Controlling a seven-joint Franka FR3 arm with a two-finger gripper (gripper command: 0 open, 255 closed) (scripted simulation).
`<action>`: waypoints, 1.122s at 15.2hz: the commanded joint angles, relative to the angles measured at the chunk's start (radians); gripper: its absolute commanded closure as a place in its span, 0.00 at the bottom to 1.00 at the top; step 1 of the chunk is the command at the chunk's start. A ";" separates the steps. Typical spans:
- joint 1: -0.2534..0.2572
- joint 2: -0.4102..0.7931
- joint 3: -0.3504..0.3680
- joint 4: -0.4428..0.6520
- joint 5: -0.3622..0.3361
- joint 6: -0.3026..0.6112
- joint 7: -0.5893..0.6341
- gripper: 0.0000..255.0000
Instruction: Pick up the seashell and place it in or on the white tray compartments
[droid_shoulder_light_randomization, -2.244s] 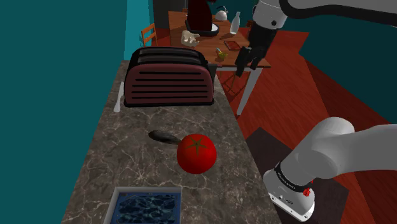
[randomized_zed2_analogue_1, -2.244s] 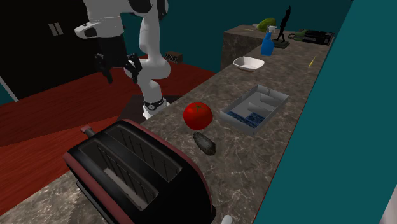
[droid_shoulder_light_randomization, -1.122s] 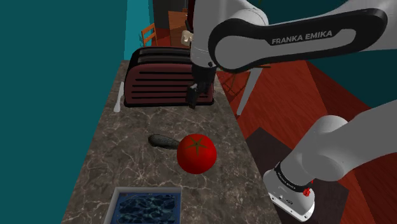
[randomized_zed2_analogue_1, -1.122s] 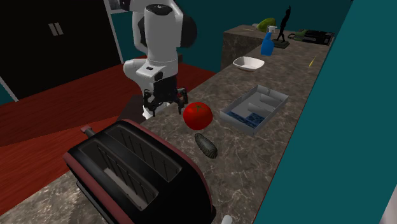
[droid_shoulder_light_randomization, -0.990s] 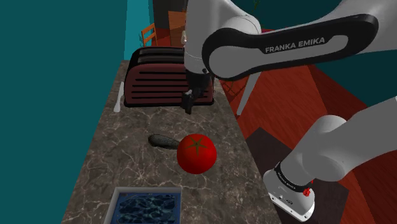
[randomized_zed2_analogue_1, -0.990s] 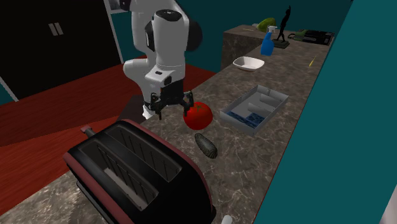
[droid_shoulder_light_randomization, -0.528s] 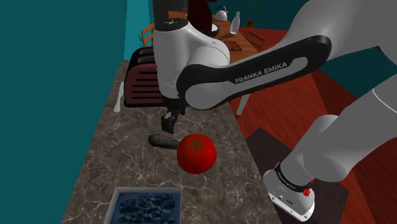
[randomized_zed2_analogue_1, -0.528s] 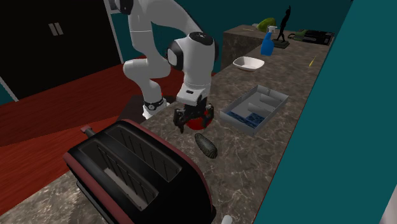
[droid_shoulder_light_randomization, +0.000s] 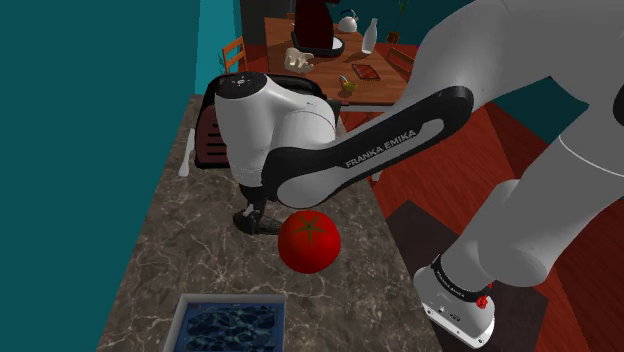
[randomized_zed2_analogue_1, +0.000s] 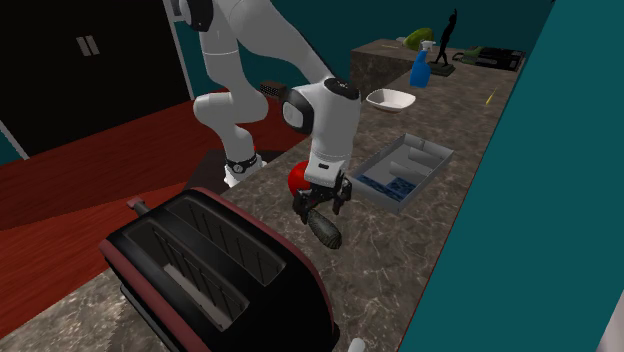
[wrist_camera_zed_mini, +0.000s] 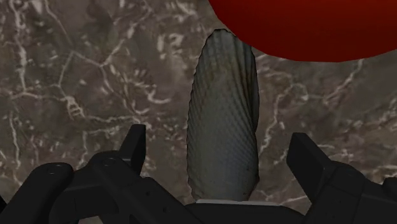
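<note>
While the pincer (wrist_camera_zed_mini: 219, 144) hangs spread wide over it, the seashell (wrist_camera_zed_mini: 222, 108) lies grey, elongated, finely ribbed.

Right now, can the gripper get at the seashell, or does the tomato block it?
Probably yes: the open gripper hangs over the seashell with a finger on either side; the tomato sits past its far end.

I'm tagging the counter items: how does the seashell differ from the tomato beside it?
The seashell is grey and ribbed; the tomato is smooth red with a green stem mark. The seashell is long, narrow and lies flat; the tomato is round and stands taller. The open pincer straddles the seashell, not the tomato. Both rest on the dark marbled counter, close together.
</note>
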 joint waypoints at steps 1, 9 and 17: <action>-0.001 0.016 -0.001 -0.012 -0.012 0.026 0.007 0.00; -0.001 0.028 -0.002 -0.022 -0.022 0.046 0.014 0.00; -0.001 0.028 -0.002 -0.022 -0.022 0.046 0.014 1.00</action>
